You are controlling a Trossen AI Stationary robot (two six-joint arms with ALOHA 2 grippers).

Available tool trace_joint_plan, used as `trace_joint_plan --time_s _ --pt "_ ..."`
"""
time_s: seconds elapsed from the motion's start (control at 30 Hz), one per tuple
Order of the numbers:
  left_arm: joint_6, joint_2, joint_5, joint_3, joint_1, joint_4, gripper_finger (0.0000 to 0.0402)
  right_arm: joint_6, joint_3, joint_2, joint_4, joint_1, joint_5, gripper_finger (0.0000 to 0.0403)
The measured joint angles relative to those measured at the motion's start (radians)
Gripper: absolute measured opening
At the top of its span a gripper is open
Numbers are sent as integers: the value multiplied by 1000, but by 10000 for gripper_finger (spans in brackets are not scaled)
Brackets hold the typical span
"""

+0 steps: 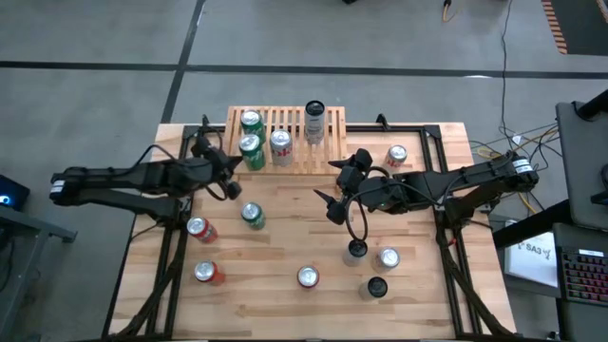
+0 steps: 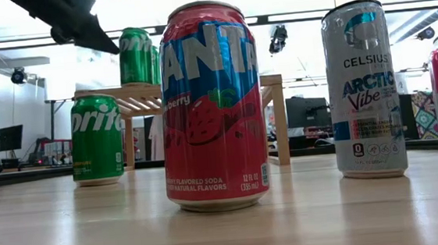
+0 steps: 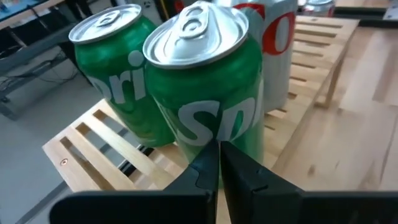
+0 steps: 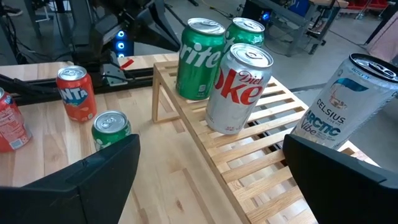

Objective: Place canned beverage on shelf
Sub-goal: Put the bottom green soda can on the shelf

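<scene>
Sitting on the shelf [image 1: 285, 139] already: two green cans, a Diet Coke, a tall Celsius. Left gripper [image 3: 219, 163] is right by the front green can [image 3: 208, 93], jaws pinched nearly together, holding nothing. Right gripper [image 1: 334, 204] is over mid-table, jaws wide. Cans prob rigid, smooth, slippery; grab mid-body, squeeze lightly.

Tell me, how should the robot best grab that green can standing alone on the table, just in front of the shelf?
Grip the green can around the middle of its round wall, probably coming from above with jaws straddling it. It stands upright, top showing, with bare table on all sides. The nearest red can stands apart from it, so the jaws should fit. The left gripper is closest, by the shelf.
</scene>
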Motion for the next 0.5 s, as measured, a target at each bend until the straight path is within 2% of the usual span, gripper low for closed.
trace_joint_plan --time_s 0.3,0.5 --pt "-9 36 -40 0 0 2 0 7 -2 0 -10 0 0 384" --pt "-5 19 -42 0 0 2 0 27 -4 0 -19 0 0 384"
